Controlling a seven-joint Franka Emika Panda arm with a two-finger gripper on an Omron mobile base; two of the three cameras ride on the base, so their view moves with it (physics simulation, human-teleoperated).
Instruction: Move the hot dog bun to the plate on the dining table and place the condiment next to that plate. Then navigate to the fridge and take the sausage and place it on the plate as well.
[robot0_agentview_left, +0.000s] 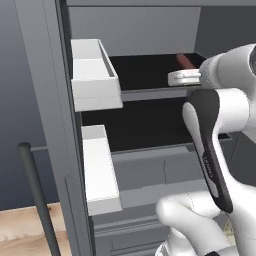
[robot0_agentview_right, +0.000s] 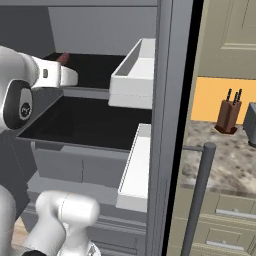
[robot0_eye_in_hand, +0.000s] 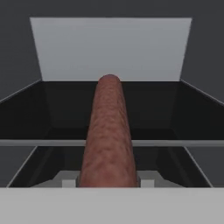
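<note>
Sausage (robot0_eye_in_hand: 108, 135) clamped in claw (robot0_eye_in_hand: 108, 183) — pointing straight ahead (fridge shelf (robot0_eye_in_hand: 175, 143) beyond)

Glossy white rounded arm links, a dark charcoal band with faint lettering running along the link behind the gripper (robot0_agentview_left: 176, 78), a dark joint cap bearing a small pale mark further back, slim white wrist housing with a small dark port

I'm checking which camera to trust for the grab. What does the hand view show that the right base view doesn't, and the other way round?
Hand view: the sausage end-on along its length, between the gripper fingers. Right base view: the open fridge door with white door bins, and a knife block on the counter. Both: the dark fridge shelf.
</note>
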